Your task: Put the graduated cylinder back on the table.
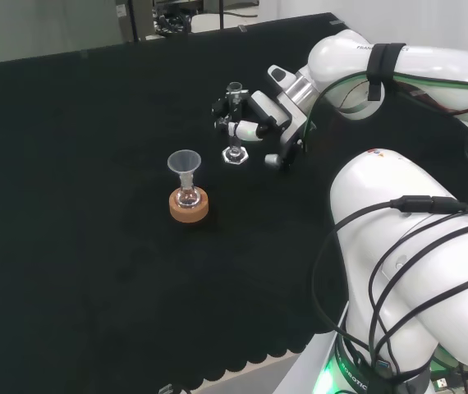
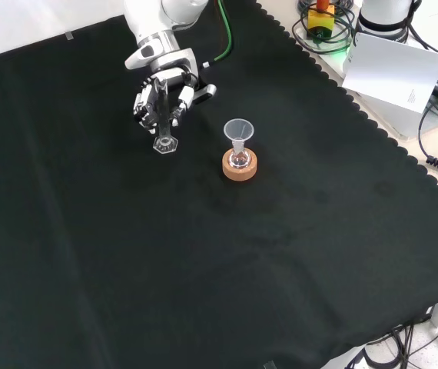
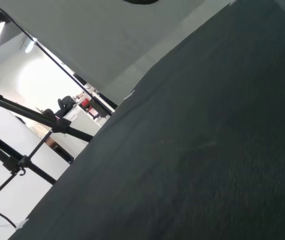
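A clear graduated cylinder (image 1: 234, 123) (image 2: 162, 127) stands upright with its hexagonal foot (image 1: 234, 157) (image 2: 166, 145) at or just above the black cloth; I cannot tell whether it touches. The black and white hand (image 1: 250, 119) (image 2: 161, 92) has its fingers curled round the cylinder's upper part. In the head view the hand reaches in from the right; in the front view it comes down from the top.
A small round flask with a clear funnel (image 1: 185, 162) (image 2: 239, 129) in its neck sits on a cork ring (image 1: 189, 208) (image 2: 240, 169), close beside the cylinder. The cloth's scalloped edge (image 2: 357, 108) and a white card (image 2: 392, 73) lie far off.
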`<state>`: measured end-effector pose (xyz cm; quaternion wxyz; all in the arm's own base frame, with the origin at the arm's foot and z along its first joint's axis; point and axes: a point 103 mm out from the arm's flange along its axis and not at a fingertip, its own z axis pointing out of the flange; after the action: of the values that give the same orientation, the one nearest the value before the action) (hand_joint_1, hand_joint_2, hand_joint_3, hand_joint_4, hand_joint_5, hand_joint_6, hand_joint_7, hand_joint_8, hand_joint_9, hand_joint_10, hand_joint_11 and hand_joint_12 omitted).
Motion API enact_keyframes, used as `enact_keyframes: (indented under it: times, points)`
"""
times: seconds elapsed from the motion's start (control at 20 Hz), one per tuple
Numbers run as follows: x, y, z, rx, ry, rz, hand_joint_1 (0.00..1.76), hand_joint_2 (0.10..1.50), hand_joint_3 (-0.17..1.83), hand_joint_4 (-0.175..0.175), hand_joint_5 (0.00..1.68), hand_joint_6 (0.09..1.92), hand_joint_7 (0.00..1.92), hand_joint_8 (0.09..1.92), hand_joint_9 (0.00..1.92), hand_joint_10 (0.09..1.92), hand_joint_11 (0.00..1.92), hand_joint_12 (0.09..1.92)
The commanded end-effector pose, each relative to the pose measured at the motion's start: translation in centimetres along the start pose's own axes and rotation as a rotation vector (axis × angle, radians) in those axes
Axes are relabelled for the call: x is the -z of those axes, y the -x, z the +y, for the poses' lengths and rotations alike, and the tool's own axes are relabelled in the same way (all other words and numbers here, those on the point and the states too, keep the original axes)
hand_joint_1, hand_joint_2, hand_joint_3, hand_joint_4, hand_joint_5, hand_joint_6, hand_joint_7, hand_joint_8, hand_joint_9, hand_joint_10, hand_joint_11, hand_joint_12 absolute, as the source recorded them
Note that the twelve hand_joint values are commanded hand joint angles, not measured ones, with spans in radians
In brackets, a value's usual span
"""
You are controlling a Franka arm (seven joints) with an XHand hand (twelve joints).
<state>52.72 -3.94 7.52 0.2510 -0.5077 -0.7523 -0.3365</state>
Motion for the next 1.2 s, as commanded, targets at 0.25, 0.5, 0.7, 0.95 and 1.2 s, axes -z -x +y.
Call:
enact_keyframes:
  times: [0.25,0.5,0.7,0.95,1.2]
  points:
    - [0.9,0.0,0.4,-0.011,-0.016,0.009,0.87,0.98,-0.17,-0.076,0.56,0.74,0.69,0.63,1.12,0.09,0.67,1.21]
    - [1.9,-0.2,0.9,-0.023,-0.011,0.002,0.86,0.97,-0.17,-0.081,0.47,0.71,0.63,0.64,1.06,0.09,0.61,1.23]
    - [3.2,-0.6,1.7,-0.046,-0.041,0.009,0.83,0.95,-0.17,-0.088,0.37,0.59,0.46,0.68,0.93,0.09,0.46,1.30]
    - [5.2,-1.2,1.6,-0.066,-0.067,-0.016,0.77,0.91,-0.17,-0.092,0.29,0.34,0.22,0.71,0.72,0.09,0.24,1.40]
    - [8.3,-2.6,0.5,-0.077,-0.055,-0.079,0.72,0.88,-0.17,-0.092,0.26,0.16,0.08,0.72,0.59,0.09,0.12,1.46]
